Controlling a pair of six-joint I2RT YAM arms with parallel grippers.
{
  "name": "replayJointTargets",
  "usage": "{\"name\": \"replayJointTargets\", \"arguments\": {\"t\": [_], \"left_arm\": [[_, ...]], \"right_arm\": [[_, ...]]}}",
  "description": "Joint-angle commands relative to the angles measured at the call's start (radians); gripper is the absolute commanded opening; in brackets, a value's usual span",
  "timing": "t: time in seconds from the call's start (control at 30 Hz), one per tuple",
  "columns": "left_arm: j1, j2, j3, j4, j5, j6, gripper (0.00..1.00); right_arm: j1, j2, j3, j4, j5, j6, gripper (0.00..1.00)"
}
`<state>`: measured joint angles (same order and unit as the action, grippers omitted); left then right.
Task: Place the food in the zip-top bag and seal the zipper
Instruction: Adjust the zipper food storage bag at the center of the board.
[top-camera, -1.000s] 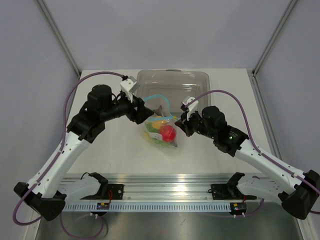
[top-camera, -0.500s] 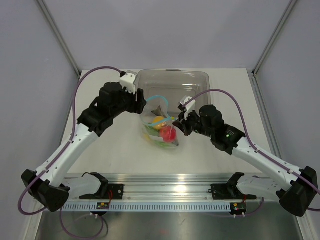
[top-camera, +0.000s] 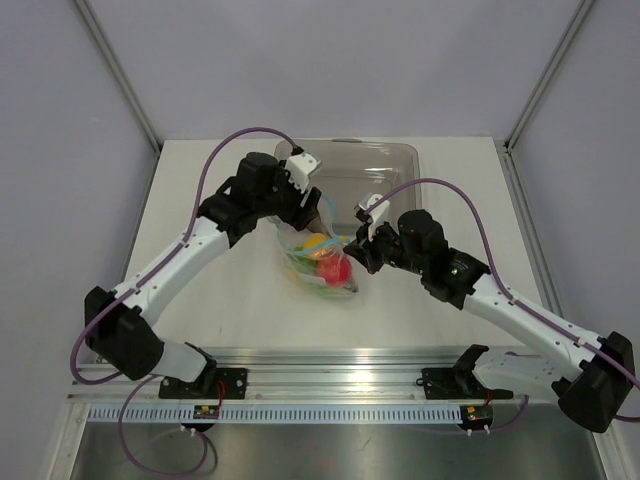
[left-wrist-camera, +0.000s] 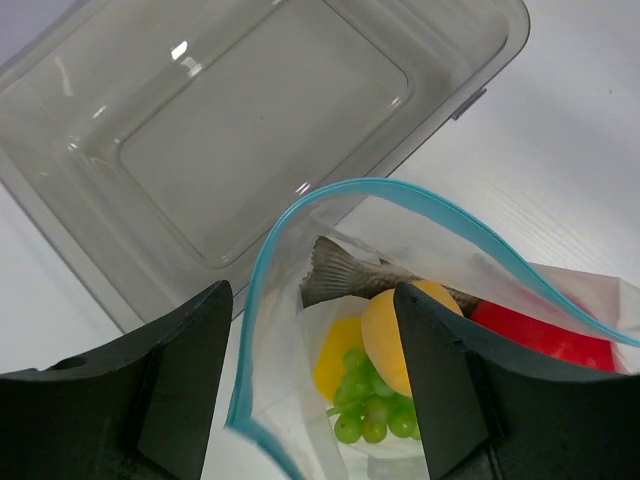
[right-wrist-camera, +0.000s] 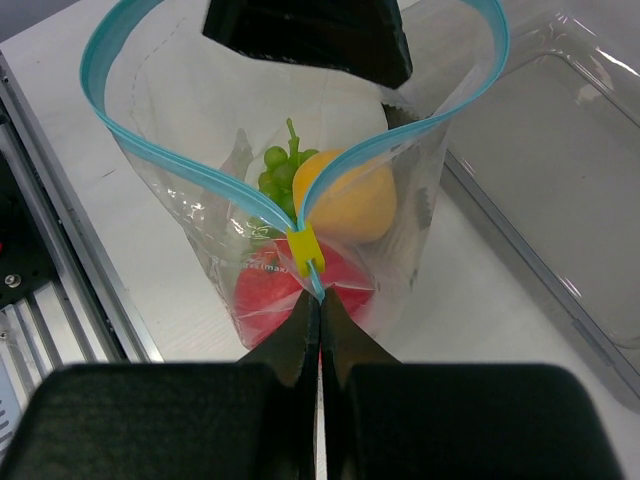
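Note:
The clear zip-top bag (top-camera: 322, 268) stands on the table with its mouth open. Its teal zipper (right-wrist-camera: 190, 180) forms a loop, with a yellow slider (right-wrist-camera: 305, 250) at the right corner. Inside lie the grey fish (left-wrist-camera: 345, 275), green grapes (left-wrist-camera: 378, 405), an orange fruit (left-wrist-camera: 395, 335), a yellow fruit (left-wrist-camera: 335, 365) and a red fruit (right-wrist-camera: 265, 300). My right gripper (right-wrist-camera: 320, 300) is shut on the bag's corner just below the slider. My left gripper (left-wrist-camera: 310, 400) is open above the far side of the mouth, with the teal strip (left-wrist-camera: 260, 300) between its fingers.
A rigid grey-clear tray (top-camera: 345, 165) sits right behind the bag, also in the left wrist view (left-wrist-camera: 250, 140) and the right wrist view (right-wrist-camera: 560, 150). The metal rail (top-camera: 340, 385) runs along the table's near edge.
My left arm has swung right and away from me, from the bag's left side to over its far rim. My right gripper has kept its hold on the bag's corner.

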<state>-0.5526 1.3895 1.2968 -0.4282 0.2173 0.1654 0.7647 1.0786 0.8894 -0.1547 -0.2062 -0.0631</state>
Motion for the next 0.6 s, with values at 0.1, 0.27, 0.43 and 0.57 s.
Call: {"name": "replayJointTargets", "arguments": {"t": [0.1, 0.27, 0.43, 0.57], "left_arm": [[-0.001, 0.066, 0.061, 0.040, 0.051, 0.074, 0.63], [-0.001, 0.091, 0.081, 0.002, 0.068, 0.059, 0.30], [-0.001, 0.023, 0.029, -0.032, 0.024, 0.022, 0.01], [-0.001, -0.052, -0.002, -0.070, -0.050, -0.043, 0.00]], "right_arm": [[-0.007, -0.049, -0.003, 0.007, -0.027, 0.017, 0.00], [-0.008, -0.058, -0.013, 0.003, -0.004, 0.011, 0.00], [-0.039, -0.026, 0.008, -0.008, 0.044, 0.017, 0.00], [-0.093, 0.045, 0.042, 0.023, 0.002, -0.013, 0.00]]}}
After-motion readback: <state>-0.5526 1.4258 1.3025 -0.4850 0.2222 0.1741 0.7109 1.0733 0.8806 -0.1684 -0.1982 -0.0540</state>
